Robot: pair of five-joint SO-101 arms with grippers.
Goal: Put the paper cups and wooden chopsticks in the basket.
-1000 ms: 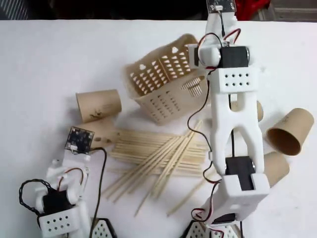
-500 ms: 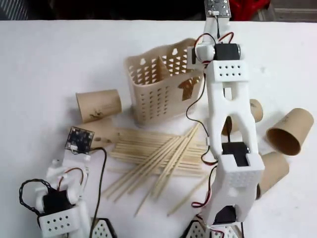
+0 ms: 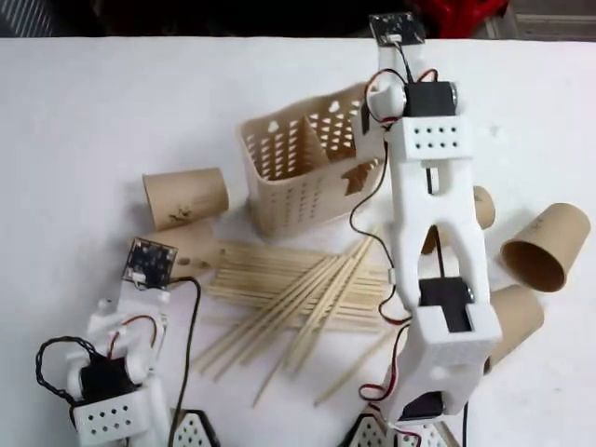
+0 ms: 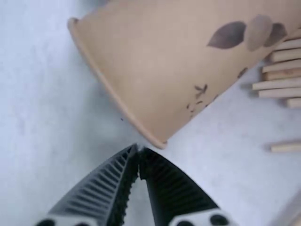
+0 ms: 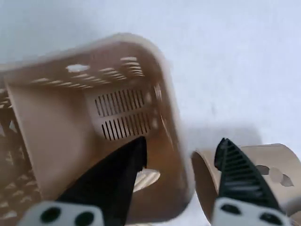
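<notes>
**Right claw astride the basket wall; cups and chopsticks on the table**

The left arm (image 3: 116,372) sits at the near left of the white table (image 3: 84,112). Its wrist view shows the left claw (image 4: 138,149) pressed together with nothing in it. The tips lie just beside the rim of the near cup (image 4: 178,61), which is on its side. That close view shows dark leaf marks and a small smudge of print on the cup wall, too small to read. From above, this cup is half under the arm's camera board (image 3: 149,263). Just beyond it the left cup (image 3: 184,197) also lies on its side, with a dark mark I cannot read.

In the middle, the chopsticks (image 3: 298,289) lie in a loose crossed heap on the table, on the near side of the basket (image 3: 293,182). The basket stands mouth up, and a divider (image 3: 303,140) splits it in two.

The right arm (image 3: 433,214) stretches from the near edge to the basket's right end. Its wrist view shows what the high view hides. The right claw (image 5: 181,143) is spread, with one finger (image 5: 113,179) inside the end compartment, the other outside, and the wall between them. A pale piece (image 5: 146,179) lies by the inner finger; I cannot tell what it is. Just outside that wall lies the wall cup (image 5: 282,160), which bears leaf marks.

Right of the arm two more cups lie on their sides. The wall cup (image 3: 481,207) is partly behind the arm. The right cup (image 3: 545,247) shows its open mouth, and the near-right cup (image 3: 517,317) is beside the arm's base.
</notes>
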